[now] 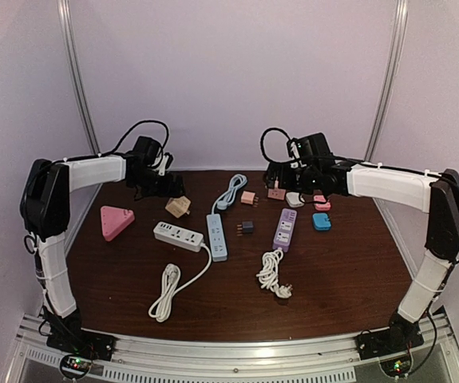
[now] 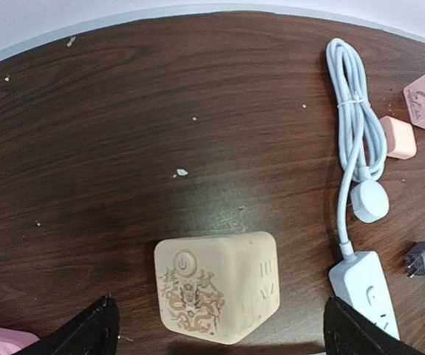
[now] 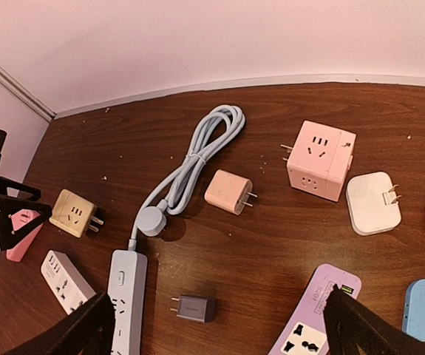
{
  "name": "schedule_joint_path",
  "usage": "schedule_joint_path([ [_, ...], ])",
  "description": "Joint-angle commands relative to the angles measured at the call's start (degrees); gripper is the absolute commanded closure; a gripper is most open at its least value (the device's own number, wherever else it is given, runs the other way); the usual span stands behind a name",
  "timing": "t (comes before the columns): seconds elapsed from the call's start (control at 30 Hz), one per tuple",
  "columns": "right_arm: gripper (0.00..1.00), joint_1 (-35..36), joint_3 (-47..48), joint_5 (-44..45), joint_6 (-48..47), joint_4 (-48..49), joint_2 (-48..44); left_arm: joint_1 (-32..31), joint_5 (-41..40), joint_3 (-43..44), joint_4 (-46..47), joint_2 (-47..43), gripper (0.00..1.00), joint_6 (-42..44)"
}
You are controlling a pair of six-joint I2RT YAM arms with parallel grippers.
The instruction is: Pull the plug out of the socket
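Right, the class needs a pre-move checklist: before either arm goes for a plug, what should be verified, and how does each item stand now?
1. Left gripper open and empty: ok.
2. Right gripper open and empty: ok.
3. Beige cube socket lined up in front of the left gripper: ok.
4. Plug seated in that cube: no; none shows in the left wrist view.
5. Pink charger and grey charger lie loose, in no socket: ok.
6. Coiled pale blue cable apart from both grippers: ok.
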Motion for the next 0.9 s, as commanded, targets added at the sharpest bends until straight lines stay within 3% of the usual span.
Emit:
schedule_joint_path([
  [0.0, 0.0, -0.4, -0.8, 0.5, 0.3, 1.3, -1.6, 0.3, -2.2, -1.3, -0.5, 0.9, 0.02, 0.1],
  [0.37, 0.0, -0.8, -1.4, 0.2, 0.5, 1.7, -1.8, 0.5, -6.3, -1.7, -1.2, 1.4, 0.02, -1.0],
  [0.87, 0.0, -2.3, -3.3, -0.4, 0.8, 2.4, -2.6, 2.8, -5.8, -2.3, -0.9, 1.4, 0.02, -2.0],
])
